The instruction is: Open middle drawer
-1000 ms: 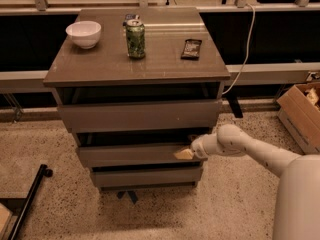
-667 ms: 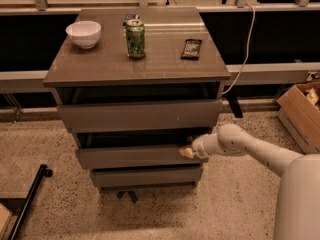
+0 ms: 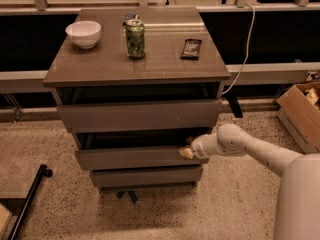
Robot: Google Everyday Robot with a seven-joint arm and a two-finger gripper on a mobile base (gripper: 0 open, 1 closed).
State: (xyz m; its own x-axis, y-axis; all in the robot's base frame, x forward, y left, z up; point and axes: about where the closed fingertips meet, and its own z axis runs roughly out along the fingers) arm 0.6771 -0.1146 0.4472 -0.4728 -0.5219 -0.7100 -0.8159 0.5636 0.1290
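The middle drawer [image 3: 130,158] sits a little below the centre of the frame, between the larger top drawer [image 3: 140,115] and the smaller bottom drawer [image 3: 145,176]. A dark gap shows above its front panel, so I judge it already stands out a little from the cabinet, though far from fully open. My claw [image 3: 186,153] is at the right end of that panel, up at its top edge, with my arm [image 3: 250,146] reaching in from the lower right. Whether the claw is open, closed or gripping the edge, I cannot tell.

I take the step in hand to be the pull itself: contact looks made and the drawer is partway out. The next move calls for a straight draw toward the lower part of the frame, level, so the claw does not slip off the handleless edge, and even, since I am pulling from one end.

On the tabletop [image 3: 160,69] stand a white bowl [image 3: 83,33] at upper left, a green can [image 3: 135,39] near the middle and a dark packet [image 3: 191,48] to its right. A cardboard box [image 3: 300,114] sits on the floor at the right edge.
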